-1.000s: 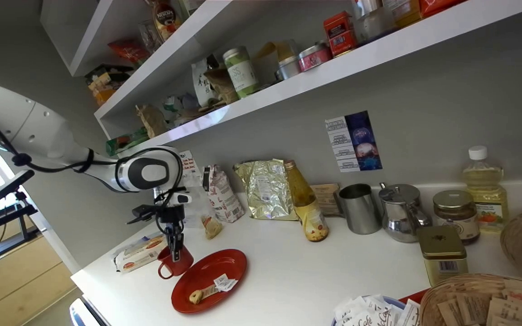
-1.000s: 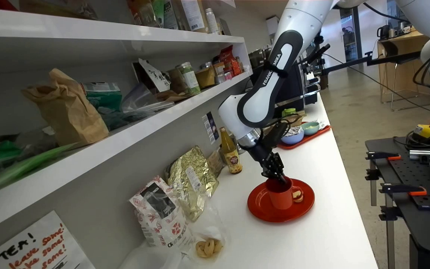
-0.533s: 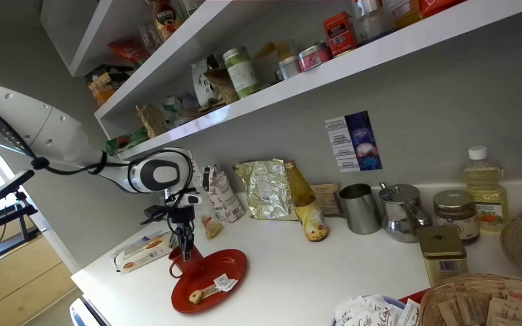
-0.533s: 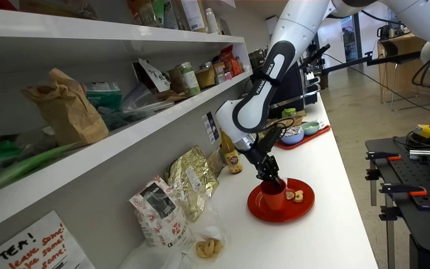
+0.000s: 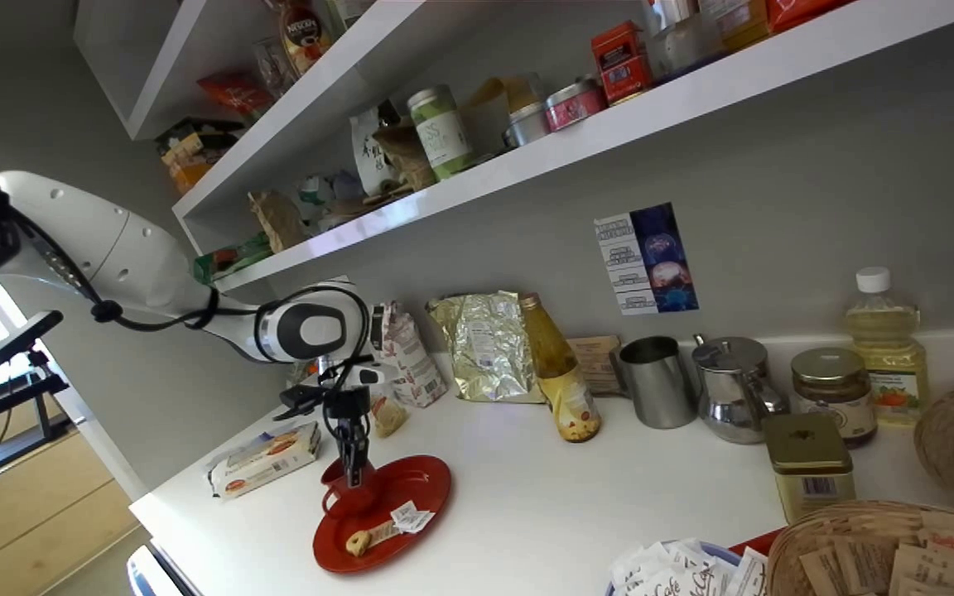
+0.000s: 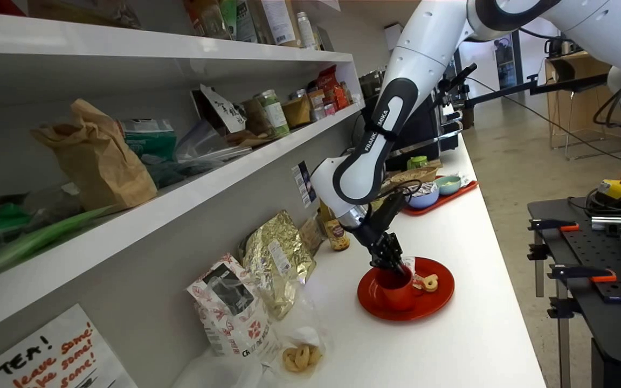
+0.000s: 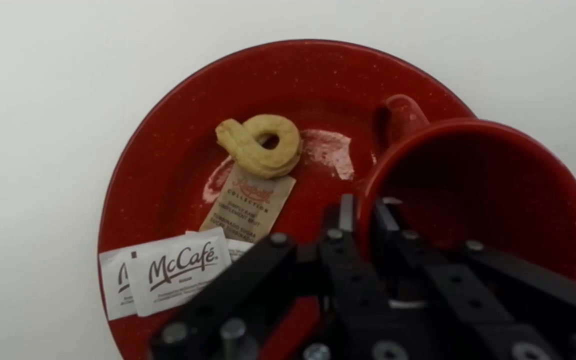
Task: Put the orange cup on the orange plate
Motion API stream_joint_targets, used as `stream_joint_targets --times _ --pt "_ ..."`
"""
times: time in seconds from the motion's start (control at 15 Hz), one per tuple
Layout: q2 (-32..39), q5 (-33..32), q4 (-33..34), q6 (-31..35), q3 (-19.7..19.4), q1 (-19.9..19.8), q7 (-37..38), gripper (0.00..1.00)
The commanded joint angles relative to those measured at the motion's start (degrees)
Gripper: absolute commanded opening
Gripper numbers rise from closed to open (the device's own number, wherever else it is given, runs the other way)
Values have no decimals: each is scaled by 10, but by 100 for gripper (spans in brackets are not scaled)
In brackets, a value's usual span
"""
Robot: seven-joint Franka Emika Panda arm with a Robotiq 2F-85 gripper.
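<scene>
While the wall edge of the white bench [image 5: 527,497] is being overhung by laden white shelves [image 6: 127,43], a white robot arm [image 6: 423,48] is being held out across the open long edge, its wrist being aimed downward in both exterior views. Along the wall edge, a gold foil bag [image 5: 477,348] is being seen, flanked on the side of the short end edge by a red-and-white printed bag [image 6: 235,318]. Between the wall edge and the open edge, the orange plate [image 7: 158,150] is being borne by the bench. Over this plate the black gripper [image 7: 365,206] is being held, and by its two fingers, one inside and one outside, the wall of the orange cup [image 6: 398,296] is being pinched. That cup is being held upon or just over the part of the plate nearer the end edge, its handle being presented to the open edge; whether its base is being supported by the plate cannot be told. On the opposite side of the plate, white sachets [image 7: 183,272] marked McCafé are being carried. Beside them a brown sachet [image 7: 255,207] is being overlapped at one end by a ring-shaped biscuit [image 7: 288,151].
</scene>
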Motion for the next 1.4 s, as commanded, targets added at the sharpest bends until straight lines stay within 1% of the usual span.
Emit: stream_joint_targets --times 0.0,0.13,0.2,0.27,0.33,0.4,0.53,0.6,0.67,0.73,0.8,0.93,1.07,1.27,1.33 --pt "21 10 28 -20 -1 1 1 2" --pt "24 10 32 -26 0 1 -1 2" --pt "25 8 34 -36 1 1 -6 33" --pt "25 4 35 -43 2 2 -13 34" --pt "24 3 36 -54 4 1 -23 40" --pt "16 2 17 -29 -2 3 -7 23" --pt "16 2 19 -38 0 4 -13 38" --pt "16 2 19 -39 0 4 -14 40" --pt "16 2 19 -39 0 4 -14 65" --pt "12 4 16 -37 0 3 -13 66" --pt "8 5 13 -35 0 2 -13 70" --pt "-10 10 1 -30 1 -1 -14 84" --pt "-52 23 -29 -14 6 -9 -21 99" --pt "-127 52 -83 18 10 -19 -20 100" --pt "-60 27 -21 -6 2 -6 -13 100"
